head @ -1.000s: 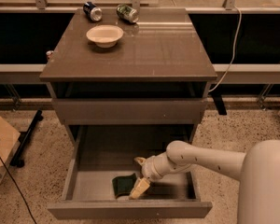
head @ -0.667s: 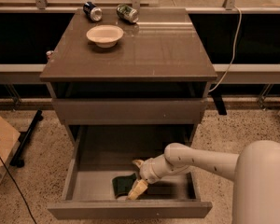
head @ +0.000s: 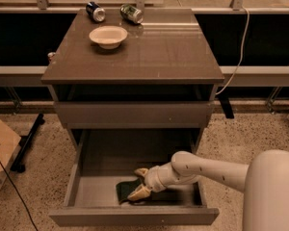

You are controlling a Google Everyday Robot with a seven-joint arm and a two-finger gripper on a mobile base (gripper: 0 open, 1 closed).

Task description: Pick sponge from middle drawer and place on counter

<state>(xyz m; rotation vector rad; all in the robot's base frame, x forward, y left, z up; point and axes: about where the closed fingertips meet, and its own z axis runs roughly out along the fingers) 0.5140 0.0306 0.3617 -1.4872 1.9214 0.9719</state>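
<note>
The middle drawer [head: 96, 191] is pulled open at the bottom of the cabinet, showing a bare grey floor. The dark green sponge [head: 125, 190] lies flat on that floor near the front, left of centre. My gripper [head: 138, 183] reaches in from the right on a white arm, low over the sponge's right end. Its cream fingers [head: 139, 192] are spread, one at the sponge's near right edge and one behind it. The sponge's right part is hidden by the fingers. The glossy grey-brown counter [head: 164, 57] tops the cabinet.
A white bowl [head: 108, 35] sits on the counter's back left, with two cans [head: 95, 11] [head: 131, 13] lying behind it. A closed grey drawer front [head: 135, 114] is above the open drawer. A cardboard box [head: 0, 155] stands on the floor at left. A cable [head: 238, 47] hangs at right.
The gripper has shifted slightly left and lower toward the sponge. The sponge has not moved.
</note>
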